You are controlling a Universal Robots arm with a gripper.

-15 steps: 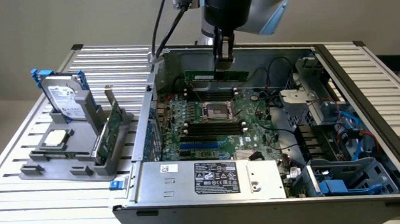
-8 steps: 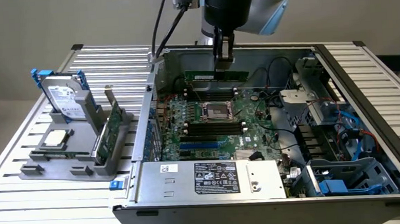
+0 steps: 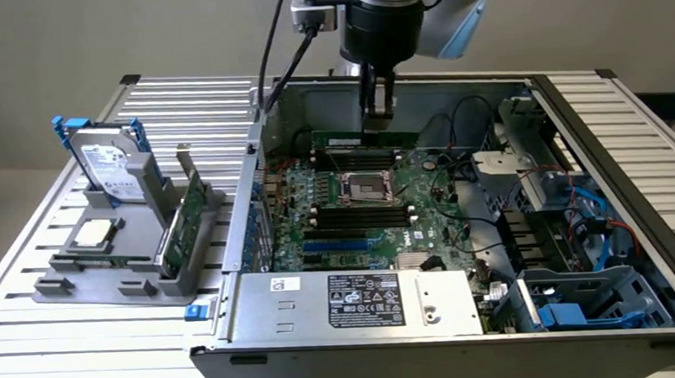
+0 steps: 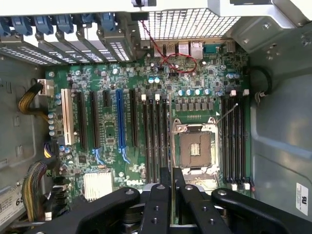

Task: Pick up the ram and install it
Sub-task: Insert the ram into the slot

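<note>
Hanging straight down into the open computer case [image 3: 439,365], the end effector [image 3: 378,111] has its fingers pinched onto the top edge of the ram [image 3: 352,141]. From my seat I see the green stick lying level just under the fingertips, over the far end of the motherboard [image 3: 351,214]. I cannot tell whether it touches a slot. On the wrist view the end effector [image 4: 171,195] shows its black fingers [image 4: 158,204] nearly together.

Starting from the exterior view's left, I see the slatted metal counter [image 3: 45,343] carrying a gray holder [image 3: 89,289]. A silver hard drive [image 3: 111,170] with blue rails stands upright at the back of it, and a square processor chip [image 3: 95,236] lies flat in front of the drive. A green expansion card [image 3: 189,223] stands on edge at the holder's case side.

Next comes the case itself, with a labelled power supply [image 3: 355,301] along its near wall. Beyond that I see the motherboard, where the processor socket [image 3: 367,187] sits between rows of black memory slots [image 3: 362,218]. On the wrist view the same board [image 4: 195,73], socket [image 4: 195,146] and slots [image 4: 155,136] lie below the fingers.

Farthest to the exterior view's right, I see blue cables [image 3: 599,219] running through the drive bays.
</note>
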